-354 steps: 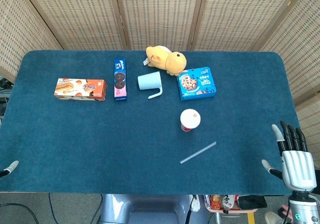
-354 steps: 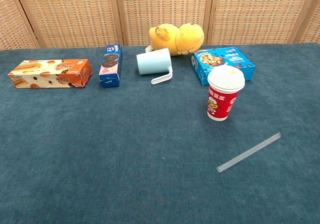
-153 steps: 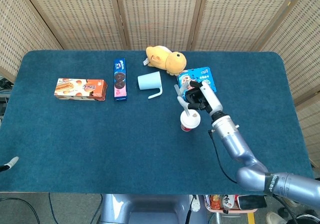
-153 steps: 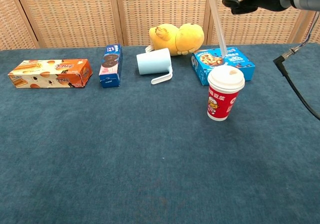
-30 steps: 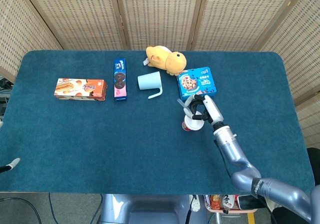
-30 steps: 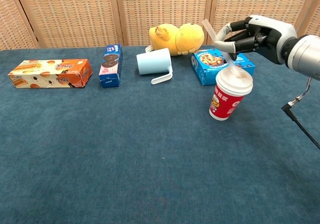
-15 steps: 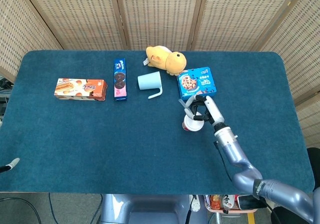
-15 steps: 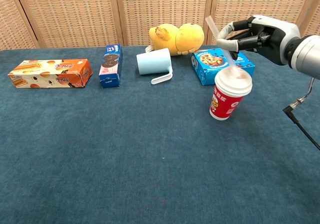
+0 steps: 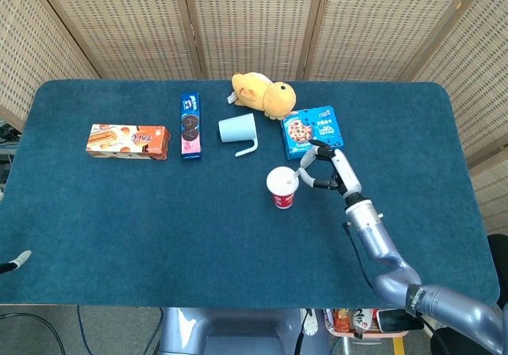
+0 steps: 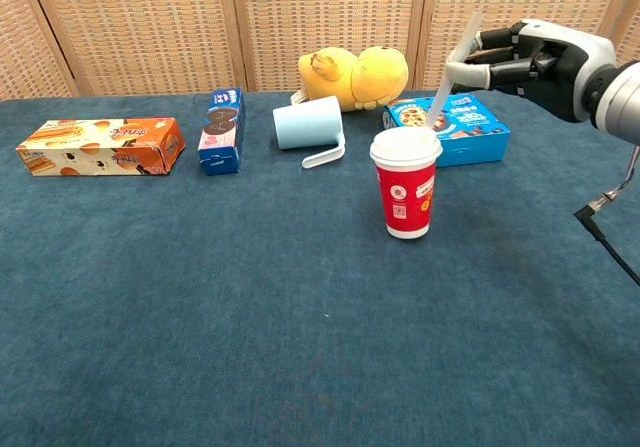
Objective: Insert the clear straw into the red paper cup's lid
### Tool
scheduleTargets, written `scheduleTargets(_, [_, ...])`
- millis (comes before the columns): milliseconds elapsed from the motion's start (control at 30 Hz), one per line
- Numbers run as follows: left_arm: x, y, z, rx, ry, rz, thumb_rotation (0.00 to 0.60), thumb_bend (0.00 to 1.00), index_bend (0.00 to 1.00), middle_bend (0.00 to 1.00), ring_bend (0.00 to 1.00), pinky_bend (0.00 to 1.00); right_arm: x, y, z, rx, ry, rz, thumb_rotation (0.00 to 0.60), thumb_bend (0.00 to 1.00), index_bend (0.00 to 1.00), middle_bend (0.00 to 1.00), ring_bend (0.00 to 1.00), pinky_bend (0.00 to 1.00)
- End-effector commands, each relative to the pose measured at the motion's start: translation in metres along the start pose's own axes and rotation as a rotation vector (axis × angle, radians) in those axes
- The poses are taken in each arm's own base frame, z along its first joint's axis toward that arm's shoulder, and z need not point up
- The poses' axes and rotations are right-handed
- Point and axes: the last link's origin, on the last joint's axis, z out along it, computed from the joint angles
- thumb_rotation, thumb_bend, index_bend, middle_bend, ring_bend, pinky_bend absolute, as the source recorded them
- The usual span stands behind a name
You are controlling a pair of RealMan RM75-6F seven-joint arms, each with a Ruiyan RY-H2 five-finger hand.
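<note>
Working across my blue worktop (image 9: 119, 212) from left to right, I count one orange biscuit box (image 9: 128, 141), one narrow dark-blue cookie box (image 9: 190, 125), one pale-blue plastic cup (image 9: 238, 129) on its side with its handle toward six o'clock, one yellow plush toy (image 9: 264, 94), one red paper cup (image 10: 405, 183) with its white lid (image 10: 405, 144), one clear straw (image 10: 448, 72), one blue cookie box (image 10: 455, 127) and, of my two hands, only one in full view. At the far left edge of the head view I see just a small grey tip (image 9: 16, 261), cut off by the frame, and I cannot tell whether it belongs to my left hand or how that hand lies. The red paper cup stands upright near the worktop's middle, at about seven o'clock from the blue cookie box. The clear straw leans up from the lid's far edge toward one o'clock, and its lower end is hard to make out against the white lid, so I cannot tell how deep it sits. My right hand (image 10: 530, 59) pinches the straw's upper part between thumb and a finger, the other fingers loosely curled. That hand covers part of the blue box in the head view.
</note>
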Motion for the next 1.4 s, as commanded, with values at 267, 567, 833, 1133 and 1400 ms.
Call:
scheduleTargets(267, [0.0,0.001,0.0,0.0,-0.001,-0.001,0.6,0.16,0.0,0.0,0.0,0.0,0.002,0.01,-0.004,-0.021,-0.021,-0.037,0.6,0.55,0.71,0.28,0.16,0.16])
scheduleTargets(567, [0.0,0.0,0.0,0.0,0.002,-0.001,0.6,0.16,0.0,0.0,0.0,0.0,-0.001,0.012,-0.009,-0.014,-0.065,-0.089,0.6,0.55,0.67,0.22,0.13,0.12])
scheduleTargets(833, [0.0,0.001,0.0,-0.001,0.002,-0.001,0.6,0.16,0.0,0.0,0.0,0.0,-0.001,0.015,-0.013,-0.015,-0.104,-0.089,0.6,0.51,0.45,0.11,0.06,0.04])
scheduleTargets(1133, [0.0,0.001,0.0,-0.001,0.003,-0.002,0.6,0.16,0.0,0.0,0.0,0.0,0.003,0.018,-0.015,-0.028,-0.133,-0.109,0.6,0.5,0.29,0.04,0.01,0.0])
scheduleTargets(1400, [0.0,0.001,0.0,-0.002,0.002,-0.002,0.6,0.16,0.0,0.0,0.0,0.0,0.005,0.017,-0.017,-0.028,-0.156,-0.125,0.6,0.14,0.16,0.0,0.0,0.0])
